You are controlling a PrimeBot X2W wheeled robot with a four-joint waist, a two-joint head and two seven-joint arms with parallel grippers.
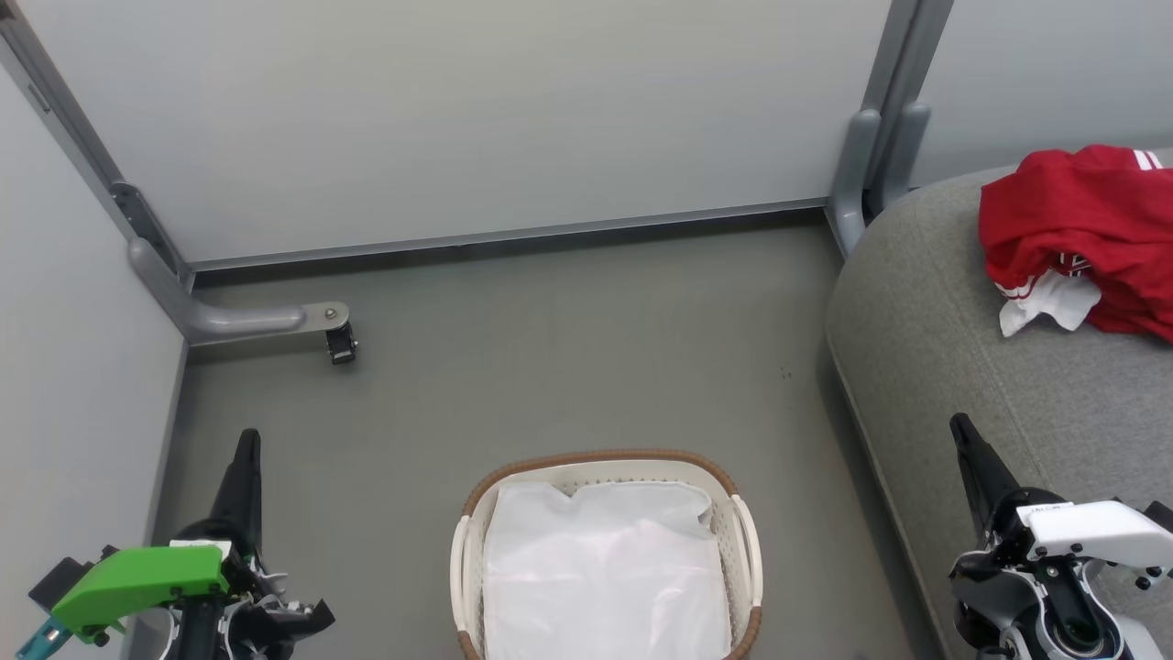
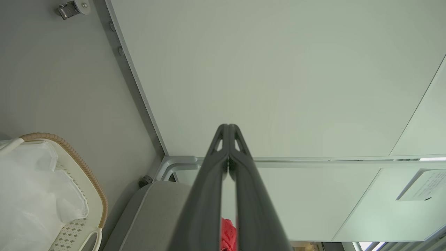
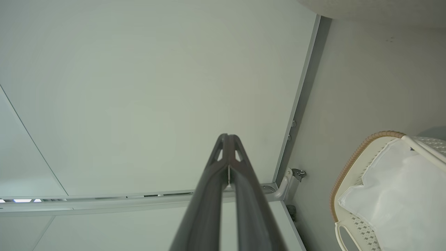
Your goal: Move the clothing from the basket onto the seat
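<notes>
The red clothing (image 1: 1081,234) with white trim lies crumpled on the grey seat (image 1: 953,367) at the upper right. The cream basket (image 1: 744,536) with a brown woven rim stands on the floor at bottom centre, holding just its white liner (image 1: 600,568). My left gripper (image 1: 247,440) is at the lower left, shut and empty, left of the basket. Over the seat's front edge at the lower right, my right gripper (image 1: 959,426) is shut and empty. The left wrist view shows the shut left gripper (image 2: 228,127), the basket (image 2: 83,167) and a sliver of red clothing (image 2: 228,233). The right wrist view has the shut right gripper (image 3: 228,136) and the basket (image 3: 348,167).
Pale partition walls (image 1: 458,119) close the floor at the back and left. A grey partition foot with a caster (image 1: 339,344) juts onto the floor at the left. Another upright post foot (image 1: 861,174) stands by the seat's far corner. Grey floor (image 1: 568,357) lies between the basket and the wall.
</notes>
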